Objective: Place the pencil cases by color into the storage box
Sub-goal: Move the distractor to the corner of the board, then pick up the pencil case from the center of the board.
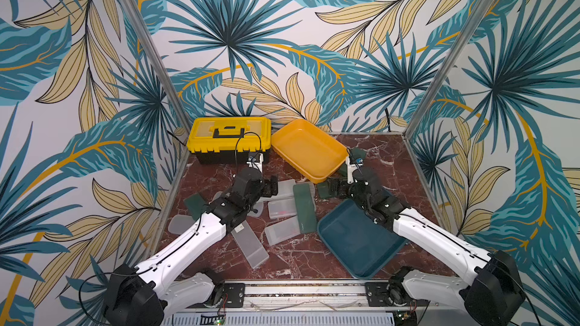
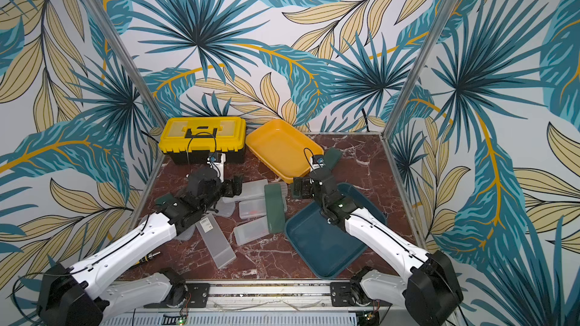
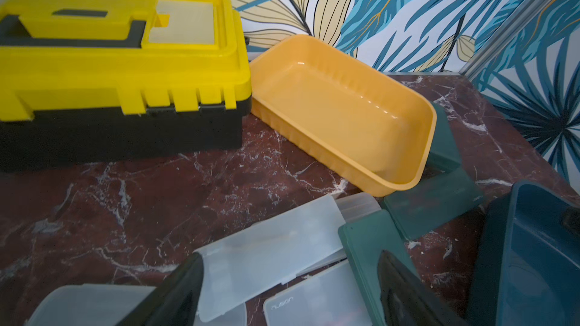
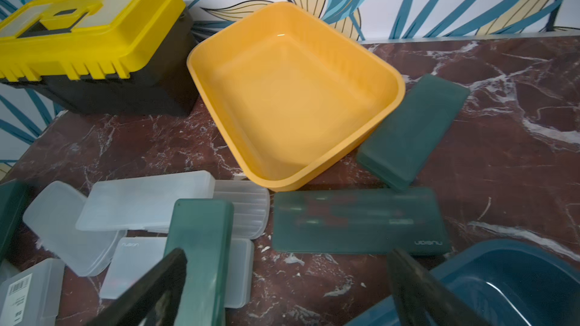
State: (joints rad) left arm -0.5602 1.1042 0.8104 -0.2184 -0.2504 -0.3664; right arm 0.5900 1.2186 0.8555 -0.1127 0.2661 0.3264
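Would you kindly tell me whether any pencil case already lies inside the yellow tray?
No; in the right wrist view the yellow tray is bare inside, and the nearest green pencil case lies beside it.

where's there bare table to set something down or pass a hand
Bare marble: the patch in front of the toolbox, short of the white cases; the far corner beyond the green case beside the yellow tray; the near strip between the barcode case and blue tray. Both trays are empty. The middle is crowded with overlapping cases.
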